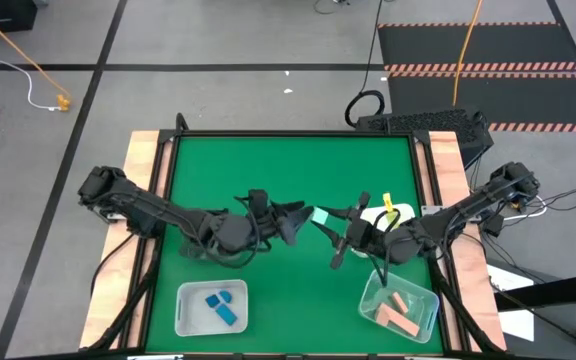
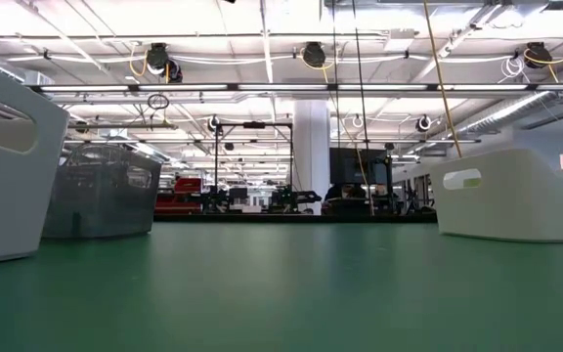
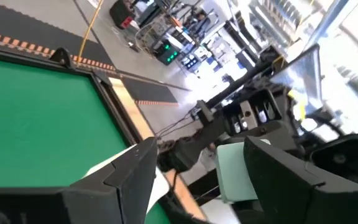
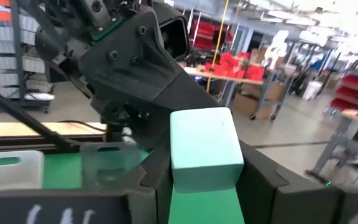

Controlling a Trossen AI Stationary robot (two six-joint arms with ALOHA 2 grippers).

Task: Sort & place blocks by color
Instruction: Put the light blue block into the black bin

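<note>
**Mint block held mid-air between 2 arms at the centre of the worktop**

Mid-handover, by the look of it. Right end effector (image 4: 204,186) clamped on 1 pale mint block (image 4: 205,146), raised above the middle of the green worktop (image 1: 268,170). Left end effector (image 3: 197,155) brought up nose to nose with it, fingers apart, with the block showing between them and close against 1 finger. Not possible to tell whether that finger is touching.

Likely next: loosening the right grip, and only then closing the left fingers. Risk of a drop as the release comes first, since nothing lies under the block but bare worktop.

Block itself: a small cuboid, smooth and matte, pale mint green, edges crisp, upper part standing clear of the right fingers.

Sorting partly done, judging from the bins along the near edge:
- 3 blue blocks (image 1: 220,305) in a white bin (image 1: 183,300) on the left.
- Salmon-tan blocks (image 1: 398,312) in a clear bin (image 1: 423,300) on the right.
- A yellow-green piece (image 1: 389,207) on a white tray (image 1: 373,212) by the right arm.

No mint bin identifiable.
</note>
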